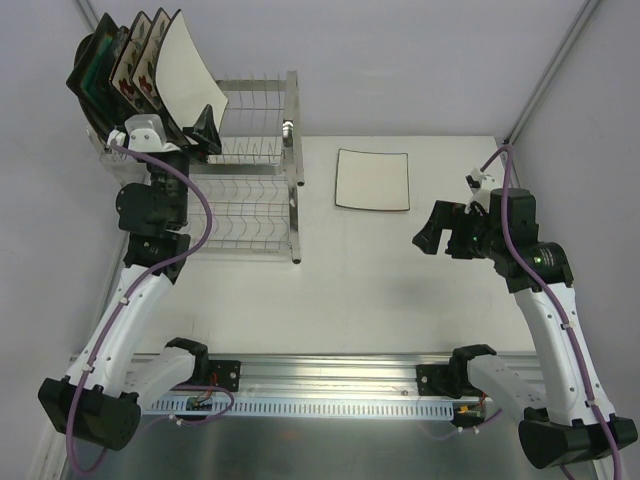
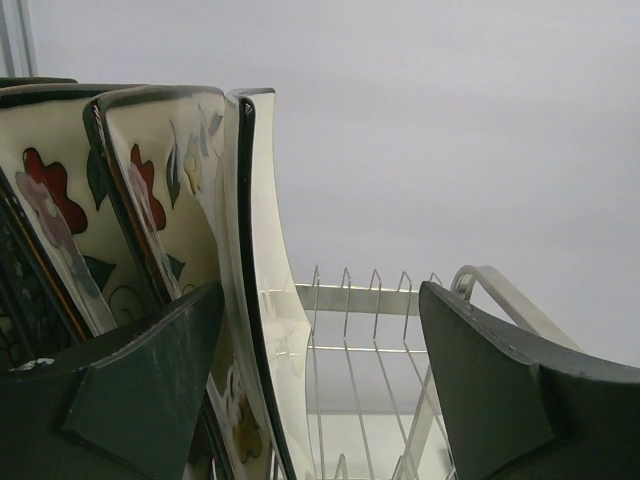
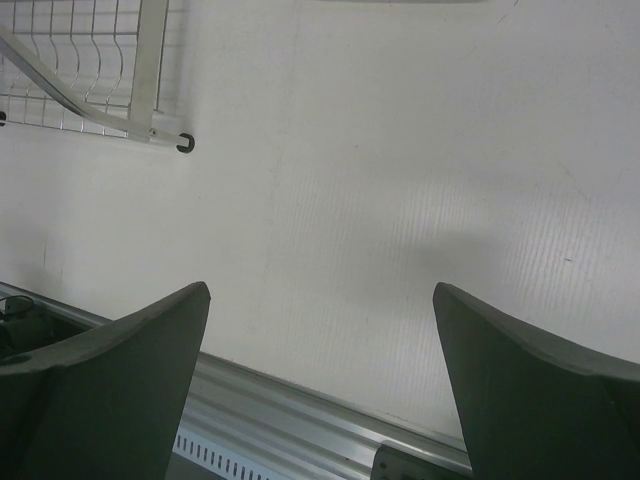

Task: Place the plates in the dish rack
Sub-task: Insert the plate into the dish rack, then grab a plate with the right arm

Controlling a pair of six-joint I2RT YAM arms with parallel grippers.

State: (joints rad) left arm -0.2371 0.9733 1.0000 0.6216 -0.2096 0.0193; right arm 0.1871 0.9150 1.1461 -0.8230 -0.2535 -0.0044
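The dish rack [image 1: 255, 150] stands at the back left. Several plates stand upright in its upper tier: dark ones at the far left [image 1: 95, 70], two flowered ones [image 1: 140, 60], and a cream one [image 1: 188, 75] at the right end. My left gripper [image 1: 197, 135] is open at that last plate. In the left wrist view its jaws [image 2: 320, 290] straddle the cream plate's dark-rimmed edge [image 2: 262, 300], which stands close to the left finger [image 2: 150, 380]. A white square plate [image 1: 372, 180] lies flat on the table. My right gripper [image 1: 432, 230] hovers open and empty right of it.
The rack's wire prongs [image 2: 380, 300] show beyond the left fingers. A corner of the rack [image 3: 90, 60] and the aluminium rail [image 3: 280, 410] appear in the right wrist view. The rail [image 1: 330, 375] runs along the near edge between the arm bases.
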